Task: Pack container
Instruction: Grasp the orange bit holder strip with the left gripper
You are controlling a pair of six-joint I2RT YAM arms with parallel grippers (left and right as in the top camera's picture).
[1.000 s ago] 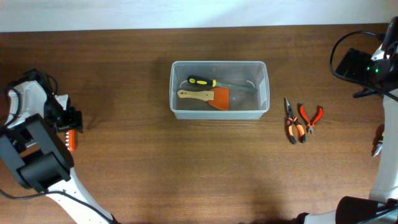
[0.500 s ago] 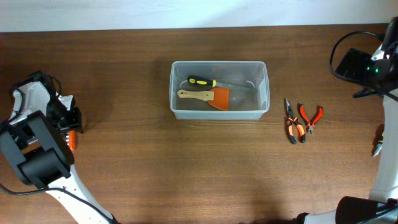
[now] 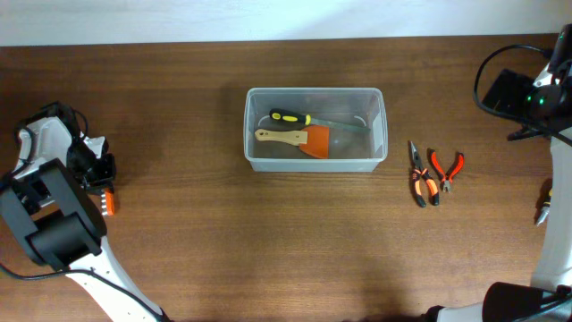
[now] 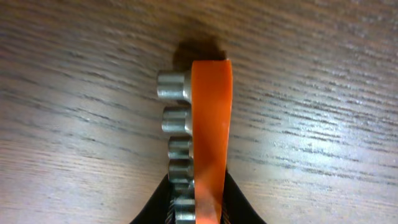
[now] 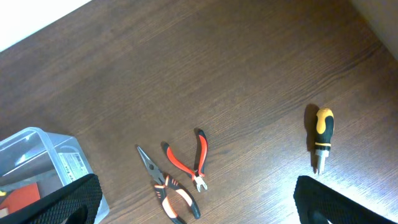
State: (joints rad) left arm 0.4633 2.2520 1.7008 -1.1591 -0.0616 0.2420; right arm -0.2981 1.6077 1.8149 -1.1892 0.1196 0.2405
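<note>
Container point(image 3: 315, 90) lies well right of my left jaws, long axis left-right. Those jaws clench a socket rail point(image 4: 210, 124); the right jaws hang released.

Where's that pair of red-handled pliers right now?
In the overhead view, the red-handled pliers lie on the table right of the container, beside the orange-and-black long-nose pliers.

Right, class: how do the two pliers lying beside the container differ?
The needle-nose pliers have a long, thin nose and orange-and-black handles nearly closed; the red-handled pliers have a short nose and handles splayed wide. The needle-nose pliers lie nearer the container. Both lie flat on the table.
</note>
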